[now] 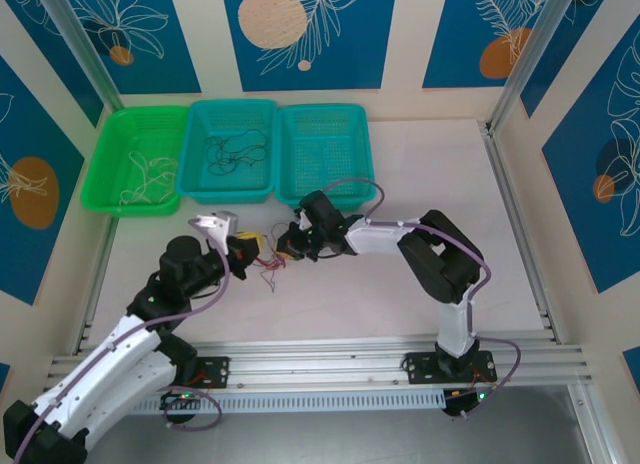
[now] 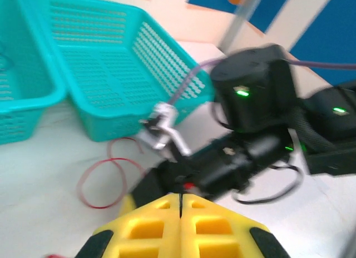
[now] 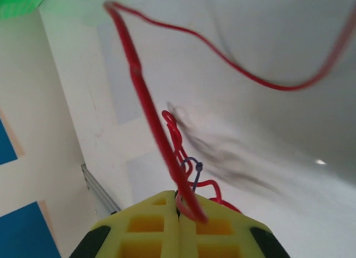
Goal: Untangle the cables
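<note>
right gripper (image 3: 179,203) is pinching tight on the red cable (image 3: 146,99), strand running straight out ahead of it; left gripper (image 2: 181,198) is sitting closed just beside, tangle (image 1: 270,274) dangling between them; can't tell if lefty's gripping any

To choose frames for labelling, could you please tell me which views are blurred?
Top external: sharp, evenly lit. Left wrist: motion blur smears the right arm and red cable. Right wrist: red cable sharper nearby, its far loop blurred.
</note>
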You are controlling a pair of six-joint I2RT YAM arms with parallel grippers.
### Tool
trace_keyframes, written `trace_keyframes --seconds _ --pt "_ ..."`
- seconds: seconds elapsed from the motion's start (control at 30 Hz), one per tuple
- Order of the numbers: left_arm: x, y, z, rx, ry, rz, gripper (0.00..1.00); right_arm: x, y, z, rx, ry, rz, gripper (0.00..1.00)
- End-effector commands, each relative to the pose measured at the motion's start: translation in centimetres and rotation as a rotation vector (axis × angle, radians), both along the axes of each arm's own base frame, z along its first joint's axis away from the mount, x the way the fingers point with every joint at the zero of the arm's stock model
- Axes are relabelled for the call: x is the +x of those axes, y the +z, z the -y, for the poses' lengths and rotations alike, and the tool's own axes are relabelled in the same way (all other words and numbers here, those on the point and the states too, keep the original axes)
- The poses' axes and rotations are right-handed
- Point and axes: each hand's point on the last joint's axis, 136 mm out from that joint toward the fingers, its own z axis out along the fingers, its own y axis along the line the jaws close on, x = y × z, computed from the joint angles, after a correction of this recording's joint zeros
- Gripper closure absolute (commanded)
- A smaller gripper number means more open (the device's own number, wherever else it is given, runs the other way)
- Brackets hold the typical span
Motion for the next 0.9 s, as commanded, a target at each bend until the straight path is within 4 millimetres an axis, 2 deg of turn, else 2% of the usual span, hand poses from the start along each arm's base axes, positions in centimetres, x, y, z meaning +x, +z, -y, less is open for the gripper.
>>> trace_keyframes --seconds 0.0,0.13,0.27,0.33,0.47,0.57,0.63,0.7,0.77,0.87 --pt "1.2 -1.0 -4.6 0.092 0.247 -0.031 1.00 0.9 1.5 4.4 -0.057 -0.141 0.032 1.00" --pt "1.6 -2.9 -8.3 0.166 0.410 -0.130 1.00 2.0 2.3 11.8 -0.109 -0.336 0.068 1.00" --pt "1.7 -3.9 -10.7 0.139 0.509 -0.195 1.00 2.6 2.9 21.5 -0.148 -0.574 0.056 1.00" --pt "1.7 -4.4 -11.5 0.119 0.543 -0.219 1.00 2.3 3.5 26.0 -0.152 -0.690 0.057 1.00" --pt "1.8 -5.8 -12.3 0.089 0.577 -0.265 1.00 1.4 6.0 34.8 -0.162 -0.918 0.107 1.00" --pt "1.9 -6.8 -12.4 0.059 0.583 -0.299 1.00 0.4 7.9 39.7 -0.136 -1.056 0.136 1.00" --pt "2.0 -7.5 -12.4 0.044 0.583 -0.318 1.00 0.1 9.1 41.5 -0.110 -1.108 0.156 1.00" --pt "2.1 -7.9 -12.2 0.029 0.573 -0.331 1.00 0.2 9.9 41.9 -0.104 -1.096 0.183 1.00" --pt "2.5 -7.7 -10.9 0.000 0.506 -0.317 1.00 1.1 10.3 39.7 -0.081 -0.992 0.217 1.00" --pt "3.3 -6.7 -8.5 -0.061 0.379 -0.290 1.00 2.1 10.4 33.6 -0.085 -0.748 0.252 1.00"
